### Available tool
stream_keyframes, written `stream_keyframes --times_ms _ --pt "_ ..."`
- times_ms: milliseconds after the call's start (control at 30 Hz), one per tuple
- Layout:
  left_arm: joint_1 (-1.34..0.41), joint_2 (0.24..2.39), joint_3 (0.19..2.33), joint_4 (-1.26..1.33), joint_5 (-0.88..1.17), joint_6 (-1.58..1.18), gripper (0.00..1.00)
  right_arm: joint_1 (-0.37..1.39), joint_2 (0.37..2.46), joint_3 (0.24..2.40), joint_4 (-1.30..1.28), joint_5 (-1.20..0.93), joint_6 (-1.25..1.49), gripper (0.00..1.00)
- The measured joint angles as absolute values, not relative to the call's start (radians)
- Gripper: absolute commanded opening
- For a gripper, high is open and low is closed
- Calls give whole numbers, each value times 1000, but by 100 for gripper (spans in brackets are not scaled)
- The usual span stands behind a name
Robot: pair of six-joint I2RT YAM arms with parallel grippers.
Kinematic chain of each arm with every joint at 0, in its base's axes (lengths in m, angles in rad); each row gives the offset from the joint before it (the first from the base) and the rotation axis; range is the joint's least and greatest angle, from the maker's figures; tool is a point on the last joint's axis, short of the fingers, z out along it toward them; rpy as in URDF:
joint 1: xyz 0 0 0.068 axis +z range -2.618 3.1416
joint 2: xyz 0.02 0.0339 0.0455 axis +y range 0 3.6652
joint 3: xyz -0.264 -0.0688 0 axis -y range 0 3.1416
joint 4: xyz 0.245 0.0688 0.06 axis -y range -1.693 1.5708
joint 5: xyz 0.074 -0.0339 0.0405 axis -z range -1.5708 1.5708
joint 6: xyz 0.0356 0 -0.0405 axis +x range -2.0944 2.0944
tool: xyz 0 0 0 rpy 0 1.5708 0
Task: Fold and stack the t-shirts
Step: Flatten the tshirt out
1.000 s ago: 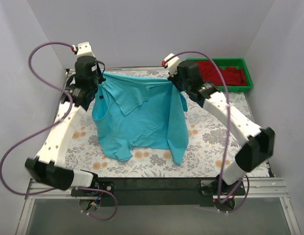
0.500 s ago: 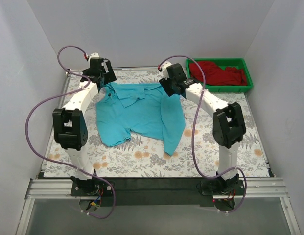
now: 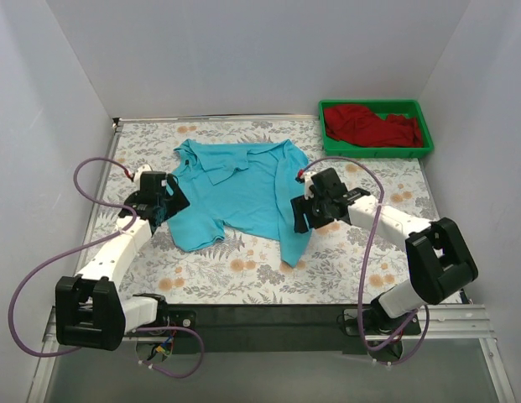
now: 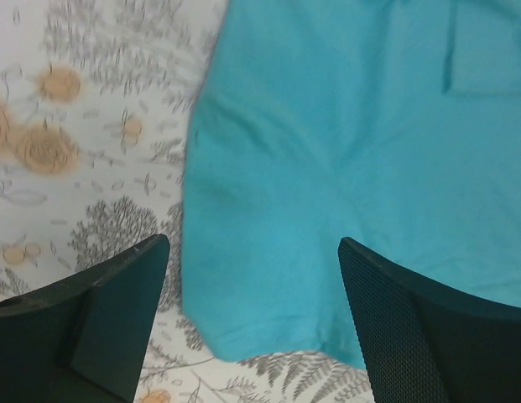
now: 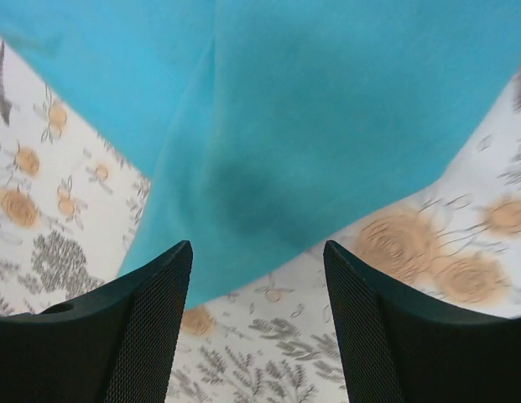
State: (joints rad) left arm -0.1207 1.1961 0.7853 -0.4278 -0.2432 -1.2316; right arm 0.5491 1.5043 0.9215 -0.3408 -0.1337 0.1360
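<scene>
The turquoise-blue t-shirt [image 3: 243, 189] lies spread on the floral table, collar at the left side, its right side folded into a long flap toward the front. My left gripper [image 3: 165, 201] hovers open over the shirt's left sleeve edge [image 4: 344, 126]; in the left wrist view the gripper [image 4: 253, 252] has nothing between its fingers. My right gripper [image 3: 308, 210] is open by the flap's right edge. The right wrist view shows that gripper [image 5: 257, 252] empty above the cloth [image 5: 327, 101]. The dark red t-shirt [image 3: 369, 126] sits crumpled in the tray.
The green plastic tray [image 3: 377, 154] stands at the far right corner. White walls close in the table on the left, back and right. Purple cables loop from both arms, the left one [image 3: 84, 172] out over the table's left edge.
Both grippers have opened and let go of the turquoise shirt's far edge. The shirt has dropped flat onto the table. Both arms have pulled back toward the near side and lowered.
</scene>
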Motion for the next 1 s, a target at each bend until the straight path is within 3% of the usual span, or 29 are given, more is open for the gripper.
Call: stream_keyframes --times_ms 467,633,767,1000 --pt "-121 1234 625 -471 -168 -1344 58 589 1379 803 -285 -215 204 59" --pt "-121 1259 606 -471 -162 -1355 40 590 1375 802 -281 -212 206 59" --pt "-121 1289 601 -467 -155 -1369 0 589 1375 799 -281 -208 206 59" --pt "-123 1258 685 -598 -176 -1367 0 589 1345 786 -282 -180 204 59"
